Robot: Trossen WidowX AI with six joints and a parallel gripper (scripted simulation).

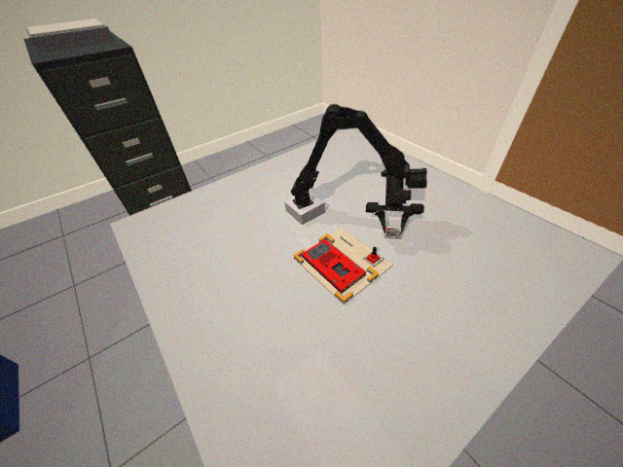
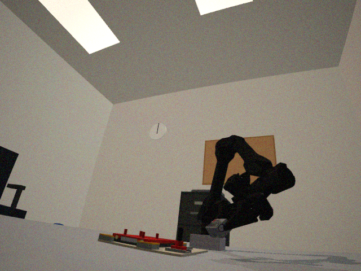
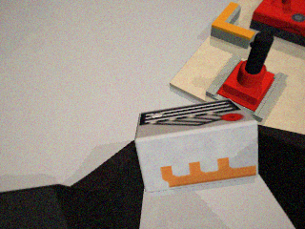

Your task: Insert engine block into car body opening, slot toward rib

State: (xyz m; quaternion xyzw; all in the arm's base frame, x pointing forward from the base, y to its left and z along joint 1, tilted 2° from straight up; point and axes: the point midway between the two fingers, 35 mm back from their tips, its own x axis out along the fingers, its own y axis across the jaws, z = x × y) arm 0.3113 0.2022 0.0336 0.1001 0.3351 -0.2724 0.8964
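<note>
My gripper (image 1: 393,227) (image 2: 218,227) is shut on the engine block (image 3: 197,159), a pale grey block with an orange toothed mark on one side and dark stripes and a red dot on top. The block is held tilted above the table, beside the board and apart from it. The red car body (image 1: 321,260) (image 2: 148,236) (image 3: 271,15) lies flat on the beige board. Its dark opening (image 1: 340,269) shows in the top view, at the end away from the grey panel. The rib and the slot side cannot be made out.
The beige board (image 1: 384,266) (image 2: 199,254) (image 3: 190,76) has orange-topped corner brackets around the car body. A red part with an upright black knob (image 1: 373,256) (image 2: 179,245) (image 3: 248,86) stands on the board, between the held block and the car body in the wrist view.
</note>
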